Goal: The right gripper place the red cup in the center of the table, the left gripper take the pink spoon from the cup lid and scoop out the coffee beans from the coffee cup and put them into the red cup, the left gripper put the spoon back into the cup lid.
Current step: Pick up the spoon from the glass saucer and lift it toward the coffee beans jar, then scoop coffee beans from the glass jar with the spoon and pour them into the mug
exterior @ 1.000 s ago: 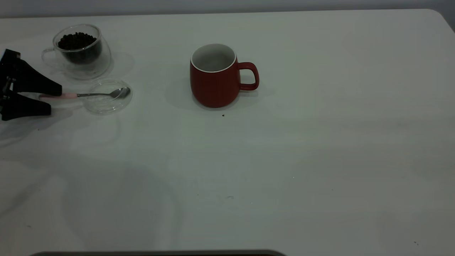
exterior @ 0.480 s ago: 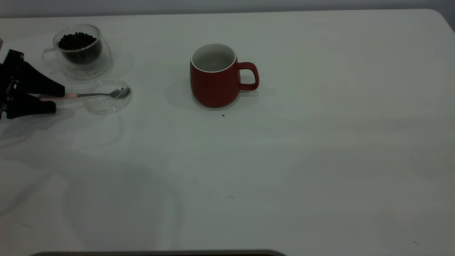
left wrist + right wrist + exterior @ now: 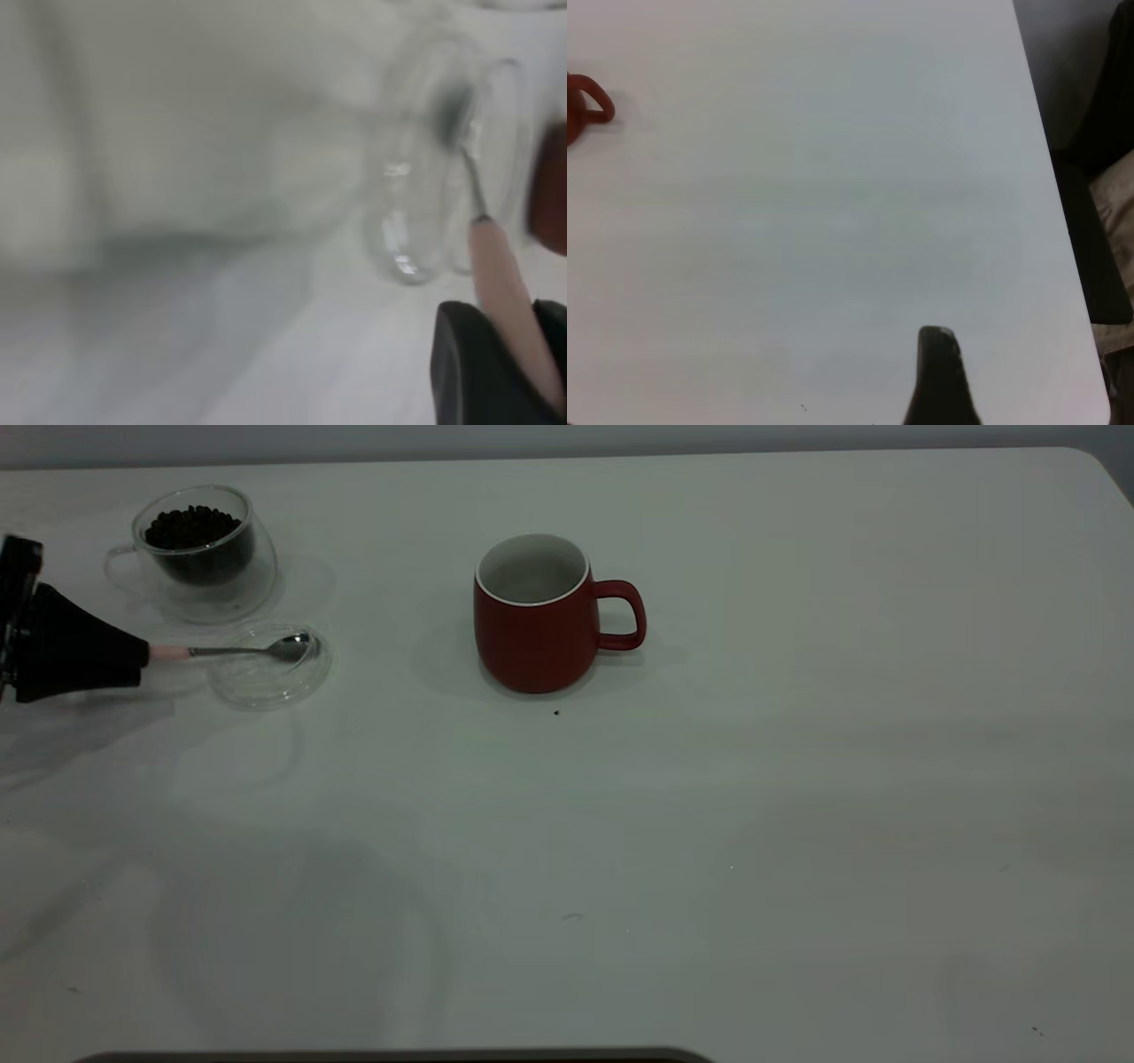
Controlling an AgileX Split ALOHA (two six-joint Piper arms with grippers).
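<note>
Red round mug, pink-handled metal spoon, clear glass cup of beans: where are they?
red round mug (image 3: pixel 532 642), exterior view, front of body
pink-handled metal spoon (image 3: pixel 291 647), exterior view, bowl
clear glass cup of beans (image 3: pixel 199 567), exterior view, side wall

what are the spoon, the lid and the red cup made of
Spoon: shiny metal bowl and neck that catch the light; pale pink matte handle, maybe plastic or ceramic. Lid: clear glass or plastic, the table shows through. Red cup: likely ceramic, matte red outside, white inside.
</note>
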